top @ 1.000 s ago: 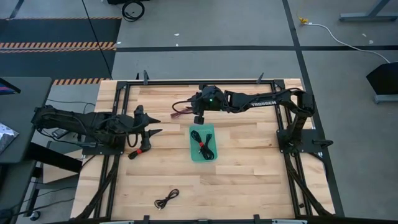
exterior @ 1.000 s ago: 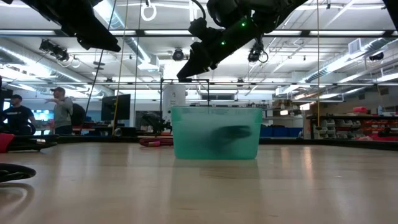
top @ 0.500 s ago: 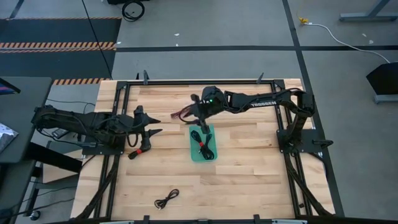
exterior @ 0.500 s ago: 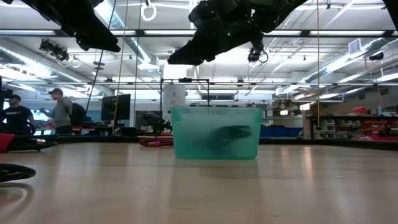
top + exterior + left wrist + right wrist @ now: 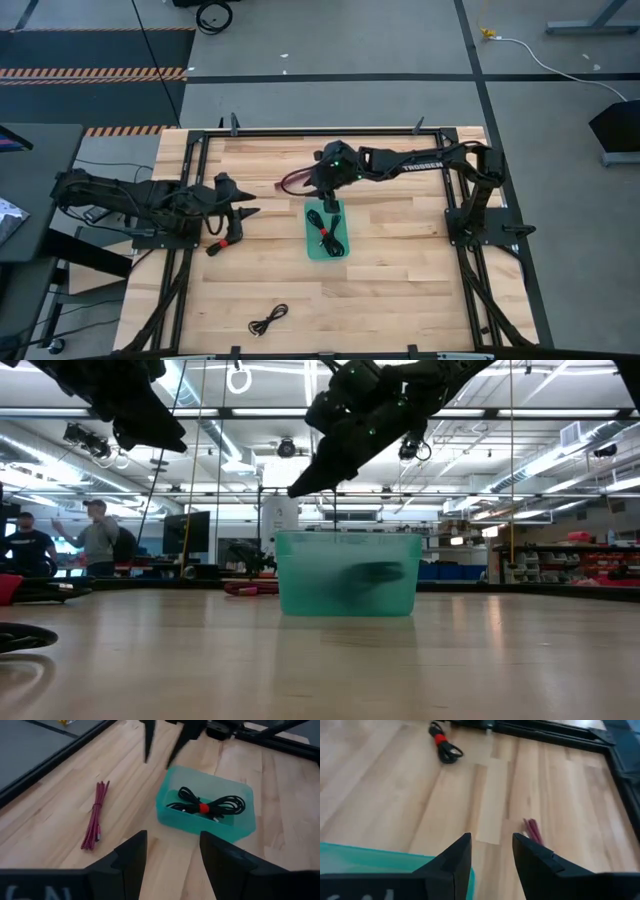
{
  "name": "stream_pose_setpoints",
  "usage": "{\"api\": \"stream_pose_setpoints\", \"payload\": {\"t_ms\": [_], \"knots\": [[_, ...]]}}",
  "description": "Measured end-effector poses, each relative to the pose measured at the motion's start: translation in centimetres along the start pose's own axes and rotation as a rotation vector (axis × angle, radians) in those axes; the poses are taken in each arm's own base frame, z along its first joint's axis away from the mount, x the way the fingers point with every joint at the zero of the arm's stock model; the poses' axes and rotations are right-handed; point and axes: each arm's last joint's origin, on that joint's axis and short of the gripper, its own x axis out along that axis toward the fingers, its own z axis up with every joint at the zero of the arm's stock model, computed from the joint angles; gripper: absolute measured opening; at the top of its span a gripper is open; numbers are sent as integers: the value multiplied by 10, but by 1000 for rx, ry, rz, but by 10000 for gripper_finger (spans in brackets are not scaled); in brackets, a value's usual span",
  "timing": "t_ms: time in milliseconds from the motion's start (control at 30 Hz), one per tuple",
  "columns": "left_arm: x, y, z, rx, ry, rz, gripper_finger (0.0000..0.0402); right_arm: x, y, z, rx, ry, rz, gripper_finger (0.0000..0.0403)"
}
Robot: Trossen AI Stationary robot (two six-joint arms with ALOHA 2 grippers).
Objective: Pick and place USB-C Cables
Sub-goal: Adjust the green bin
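Observation:
The teal tray (image 5: 338, 215) sits mid-table and holds a black cable bundle with a red tie (image 5: 202, 807). A maroon cable (image 5: 295, 180) lies on the wood just beyond the tray's far left corner. Another black bundle with a red tie (image 5: 224, 240) lies near the left arm, and a thin black cable (image 5: 268, 320) lies near the table's near edge. My right gripper (image 5: 322, 192) hangs open and empty above the tray's far end, fingers slanting down. My left gripper (image 5: 250, 203) waits open and empty left of the tray.
Black frame rails run along the table's far edge (image 5: 330, 131) and both sides. Bare wood lies to the right of the tray and between the tray and the near edge. People stand in the room far behind the table (image 5: 95, 535).
My right gripper has moved from just beyond the tray to above its far end, turning and sinking a little. No cable has moved.

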Motion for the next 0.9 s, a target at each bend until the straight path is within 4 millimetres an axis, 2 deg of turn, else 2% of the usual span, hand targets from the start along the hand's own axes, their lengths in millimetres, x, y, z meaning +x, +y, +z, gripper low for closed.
{"api": "stream_pose_setpoints", "payload": {"t_ms": [300, 900], "knots": [[-2, -4, -5, 15, 34, -25, 189, 0, -5, 6, -57, -31, -119, 150], [-2, -5, -3, 11, 8, -23, 189, 2, 5, 7, 6, -38, -56, 147]]}}
